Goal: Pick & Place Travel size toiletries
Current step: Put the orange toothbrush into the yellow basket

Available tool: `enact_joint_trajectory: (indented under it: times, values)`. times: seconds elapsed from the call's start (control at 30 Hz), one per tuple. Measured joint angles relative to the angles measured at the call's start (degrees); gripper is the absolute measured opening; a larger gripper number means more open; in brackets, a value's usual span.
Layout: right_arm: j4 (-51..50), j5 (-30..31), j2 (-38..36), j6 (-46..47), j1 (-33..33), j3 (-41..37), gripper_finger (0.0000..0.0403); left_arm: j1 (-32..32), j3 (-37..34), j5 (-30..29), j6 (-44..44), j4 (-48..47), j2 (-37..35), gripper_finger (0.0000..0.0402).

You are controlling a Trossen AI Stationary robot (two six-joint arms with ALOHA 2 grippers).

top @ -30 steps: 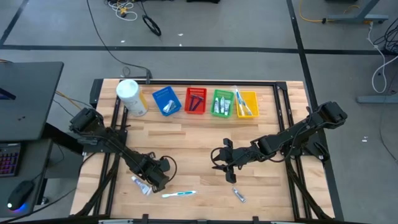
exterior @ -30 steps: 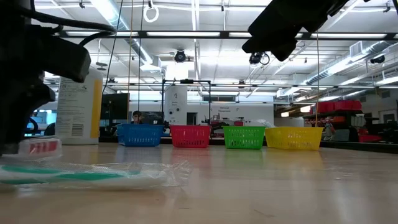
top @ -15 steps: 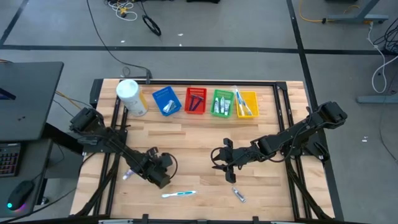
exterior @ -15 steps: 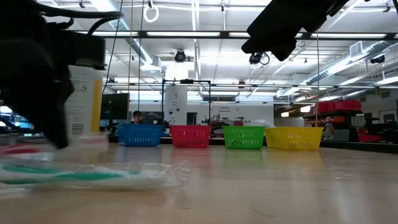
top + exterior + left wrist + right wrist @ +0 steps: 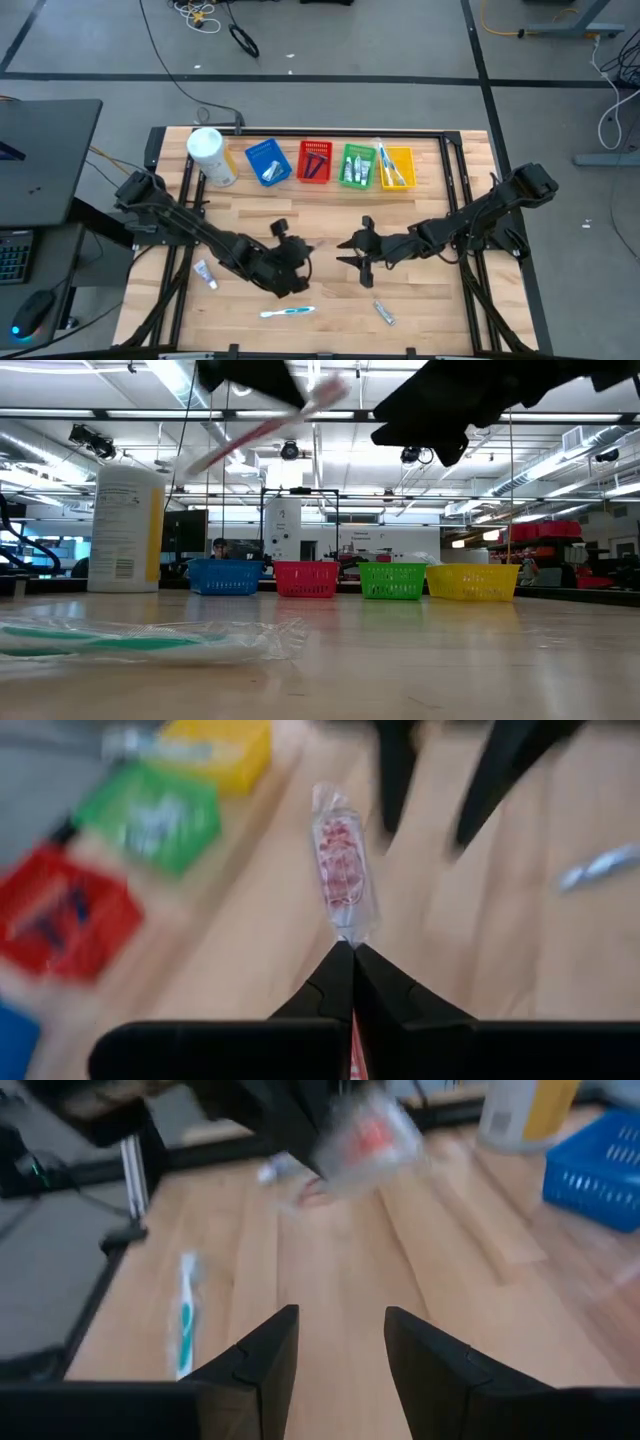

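Observation:
My left gripper (image 5: 300, 252) is up over the table's middle, shut on a pink toothbrush in a clear wrapper (image 5: 340, 865), which slants high in the low view (image 5: 270, 422). My right gripper (image 5: 350, 253) stands open just right of it, its fingers (image 5: 250, 1360) apart with nothing between them. A green-white wrapped toothbrush (image 5: 287, 312) lies flat near the front edge. One small tube (image 5: 205, 272) lies at the left and another tube (image 5: 384, 312) at the front right. My left gripper pinches the wrapped toothbrush (image 5: 348, 925) partway along between its two fingertips. One part of the toothbrush sticks out straight ahead beyond the fingers, and the rest runs back behind them. It is lifted clear of the table and slants upward.
Along the far edge stand a white canister (image 5: 212, 157) and a row of blue (image 5: 267, 162), red (image 5: 314, 162), green (image 5: 357, 165) and yellow (image 5: 396, 167) baskets, each with small items inside. Bare wood lies between the baskets and the arms.
My left gripper has shut at the near left of the table, then risen and swung toward the right edge to the middle, carrying the pink toothbrush up clear of the table. The small tube beside it has slid a little toward the left edge.

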Motion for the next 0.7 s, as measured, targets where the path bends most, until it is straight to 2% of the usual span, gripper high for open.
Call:
enact_joint_trajectory:
  times: [0.13, 0.23, 0.43, 0.5, 0.7]
  values:
    - [13.87, 0.0, 0.02, -3.65, -0.44, -4.37, 0.016, 0.77, 2.91, -0.08, 9.09, 7.14, -0.05, 0.001]
    - [19.9, -0.08, 0.02, -4.75, -0.75, -5.97, 0.016, 1.41, 2.95, 0.29, 15.29, 13.86, -0.05, 0.0008]
    - [22.79, -3.65, 0.02, -4.97, -1.26, -6.14, 0.016, 3.34, 2.95, 2.13, 22.9, 23.49, 0.06, 0.0008]
    - [24.49, -5.52, 0.02, -5.95, -1.23, -6.14, 0.016, 4.07, 2.95, 3.63, 23.81, 25.26, 0.08, 0.001]
    - [29.04, -5.51, 0.02, -7.73, -1.26, -6.13, 0.016, 5.83, 2.93, 7.23, 24.86, 27.52, 0.1, 0.0004]
